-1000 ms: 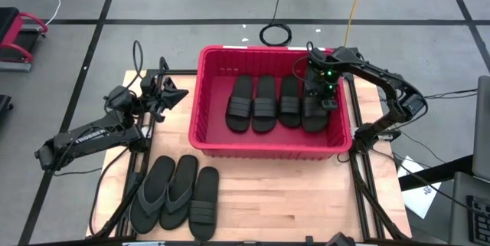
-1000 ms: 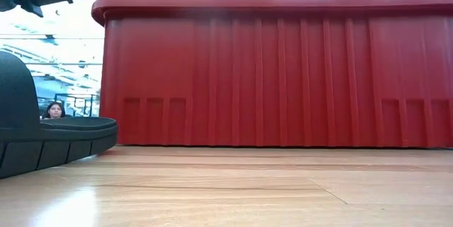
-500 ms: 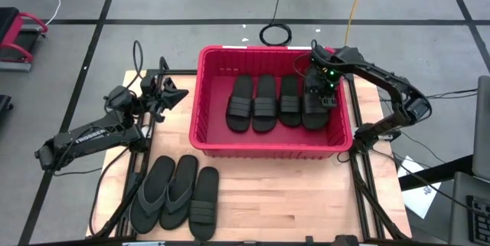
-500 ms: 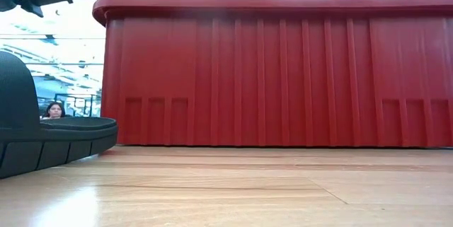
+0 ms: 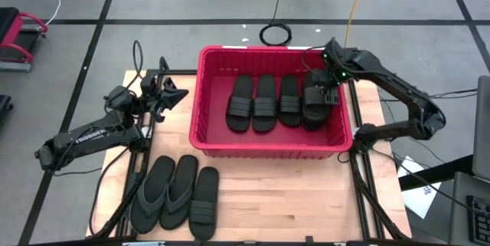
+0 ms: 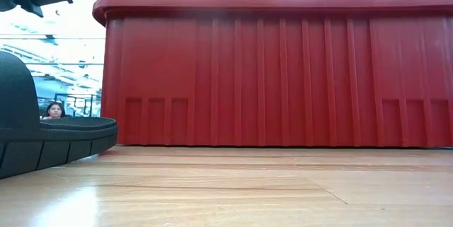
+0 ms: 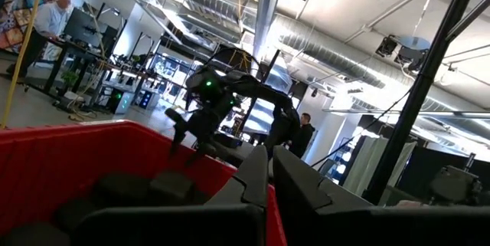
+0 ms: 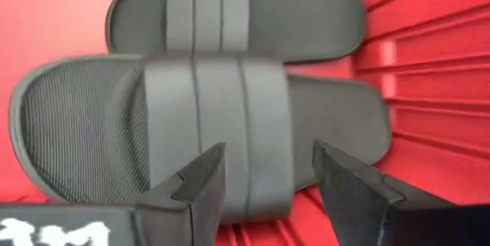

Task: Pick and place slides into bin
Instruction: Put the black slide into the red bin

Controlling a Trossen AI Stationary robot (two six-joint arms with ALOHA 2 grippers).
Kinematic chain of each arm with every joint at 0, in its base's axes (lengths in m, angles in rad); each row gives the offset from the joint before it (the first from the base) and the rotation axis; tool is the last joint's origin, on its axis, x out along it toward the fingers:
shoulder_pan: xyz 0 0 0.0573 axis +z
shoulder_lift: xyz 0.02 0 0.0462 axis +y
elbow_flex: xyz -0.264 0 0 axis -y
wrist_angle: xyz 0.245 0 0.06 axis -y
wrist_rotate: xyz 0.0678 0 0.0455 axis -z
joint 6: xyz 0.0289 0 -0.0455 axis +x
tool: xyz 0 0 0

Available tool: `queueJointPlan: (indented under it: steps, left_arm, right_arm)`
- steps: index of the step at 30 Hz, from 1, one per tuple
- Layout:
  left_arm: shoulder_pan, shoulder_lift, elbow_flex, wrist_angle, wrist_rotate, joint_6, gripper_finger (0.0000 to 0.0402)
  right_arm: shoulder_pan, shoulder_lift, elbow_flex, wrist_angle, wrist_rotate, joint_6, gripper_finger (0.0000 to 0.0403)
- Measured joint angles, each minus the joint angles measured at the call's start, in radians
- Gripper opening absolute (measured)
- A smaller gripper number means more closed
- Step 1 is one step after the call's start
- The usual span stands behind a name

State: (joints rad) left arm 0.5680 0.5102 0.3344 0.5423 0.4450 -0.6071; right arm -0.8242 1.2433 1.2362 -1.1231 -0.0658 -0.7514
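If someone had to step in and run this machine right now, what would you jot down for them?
Right pincer: open and empty, hovering inside the red bin over the rightmost slide.
Left pincer: shut, empty, waiting left of the bin.
Done: four strap-band slides lie side by side in the bin.
Left: two thong-strap slides and one strap-band slide sit on the table's front left corner.
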Motion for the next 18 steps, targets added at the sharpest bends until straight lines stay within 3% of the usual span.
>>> queueJointPlan:
  steps: [5, 8, 11, 16, 18]
  left_arm:
    - [0.000, 0.000, 0.000, 0.000, 0.000, -0.002, 0.0004]
    - [0.000, 0.000, 0.000, 0.006, 0.000, -0.011, 0.0002]
    - [0.000, 0.000, -0.001, 0.078, -0.004, -0.085, 0.0009]
    - [0.000, -0.009, 0.001, 0.267, 0.058, -0.021, 0.0004]
    - [0.000, -0.016, 0.022, 0.280, 0.078, -0.022, 0.0002]
  right_arm:
    - [0.066, -0.072, 0.000, 0.093, 0.094, 0.090, 0.0182]
    - [0.113, -0.127, 0.014, 0.153, 0.052, 0.182, 0.0163]
    - [0.175, -0.180, 0.068, 0.240, -0.042, 0.322, 0.0129]
    - [0.302, -0.265, 0.184, 0.421, -0.074, 0.531, 0.0033]
    - [0.339, -0.295, 0.244, 0.484, -0.134, 0.568, 0.0009]
